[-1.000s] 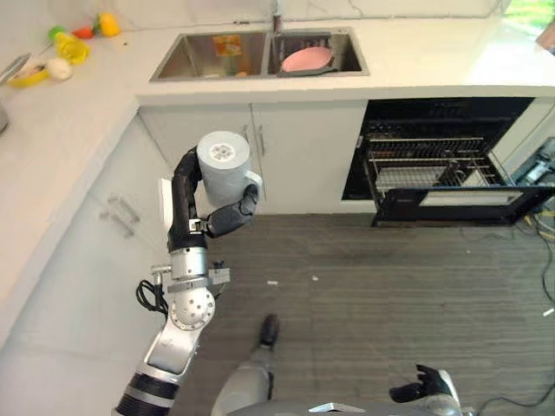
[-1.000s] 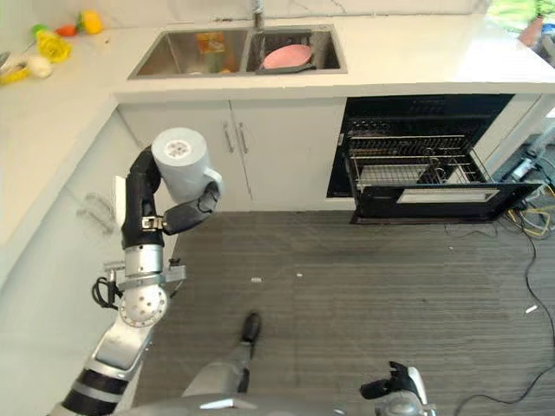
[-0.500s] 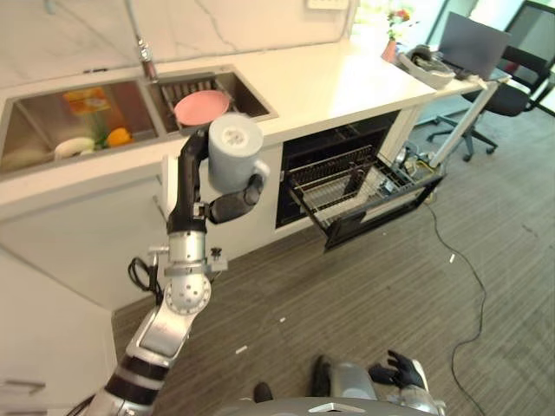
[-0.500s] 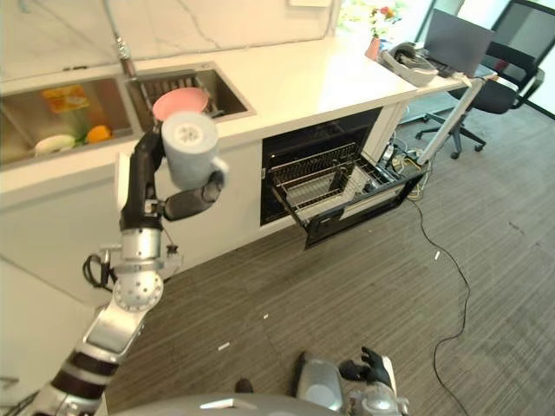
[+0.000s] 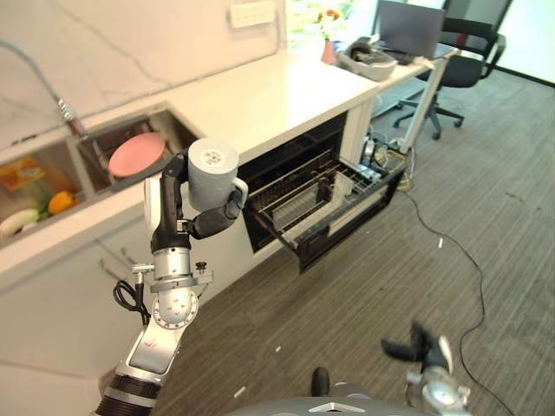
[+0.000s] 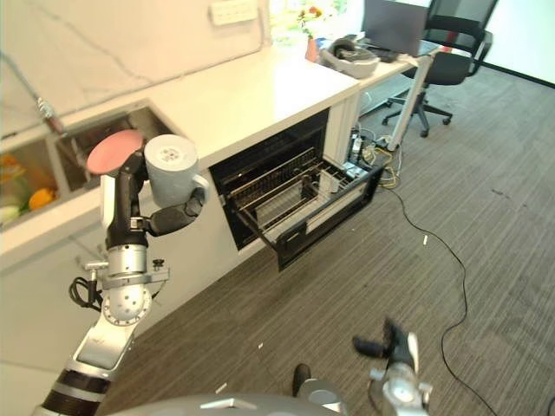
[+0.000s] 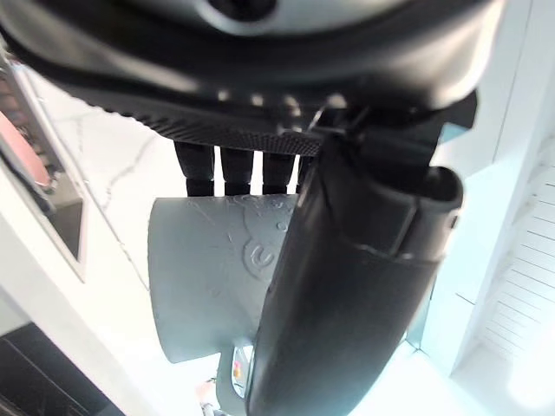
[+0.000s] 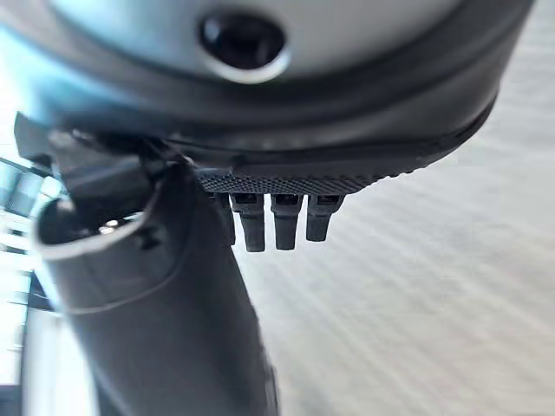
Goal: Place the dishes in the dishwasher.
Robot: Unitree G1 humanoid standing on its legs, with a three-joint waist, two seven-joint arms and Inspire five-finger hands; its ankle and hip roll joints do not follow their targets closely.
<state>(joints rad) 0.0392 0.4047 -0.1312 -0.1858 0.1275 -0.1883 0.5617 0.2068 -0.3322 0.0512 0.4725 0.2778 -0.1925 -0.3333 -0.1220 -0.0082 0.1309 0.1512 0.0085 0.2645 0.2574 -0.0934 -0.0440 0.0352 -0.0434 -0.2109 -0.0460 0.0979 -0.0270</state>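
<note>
The left hand [image 5: 218, 218] is clamped around a grey cylindrical mug [image 5: 212, 173], held upside down; the pulled-out black wire dishwasher rack [image 5: 308, 192] lies to its right, lower.

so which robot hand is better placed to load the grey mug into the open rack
Left. The left robot hand already grips the grey mug, raised beside the open dishwasher rack. The right robot hand hangs low over the floor, holding nothing.
</note>
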